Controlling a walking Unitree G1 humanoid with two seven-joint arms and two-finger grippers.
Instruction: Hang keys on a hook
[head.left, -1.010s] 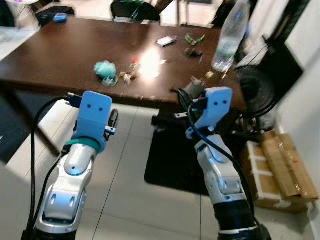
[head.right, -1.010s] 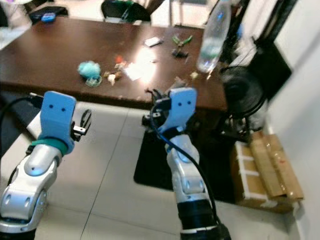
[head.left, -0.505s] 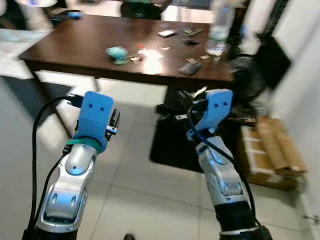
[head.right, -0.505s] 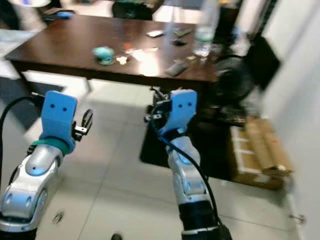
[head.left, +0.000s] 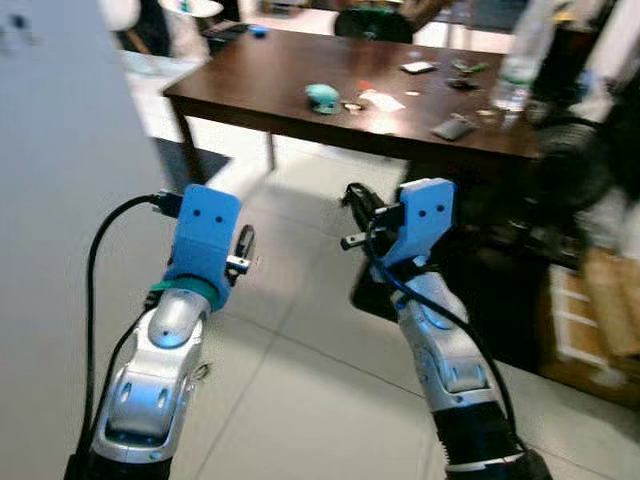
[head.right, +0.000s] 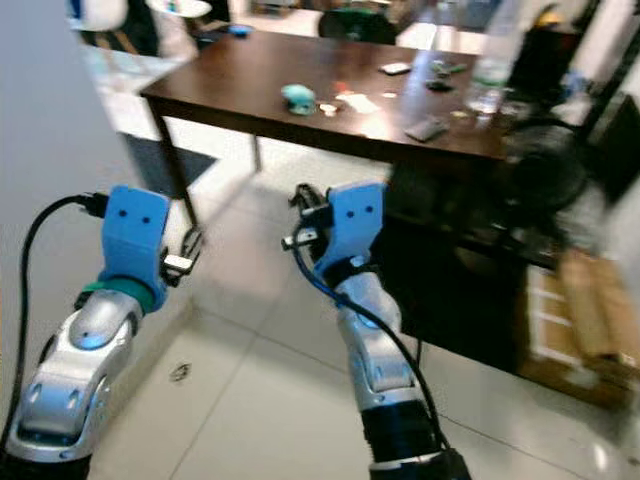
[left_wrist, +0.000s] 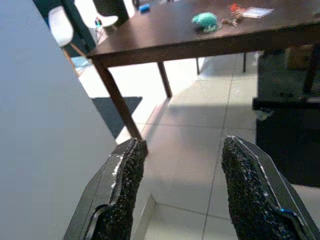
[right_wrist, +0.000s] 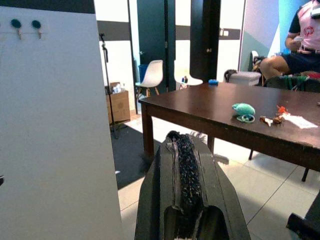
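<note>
White panel w/ hooks now at left, robot turning off desk, approach stage; right gripper fingers shut, keys not discernible betw. them; left gripper fingers apart, empty.

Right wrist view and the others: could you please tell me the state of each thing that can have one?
left gripper: open, nothing between its fingers.
right gripper: shut; I cannot make out keys in it.
hooks: both bare, on the white panel.
white chair: upright, unoccupied.
teal object: lying on the table.
</note>
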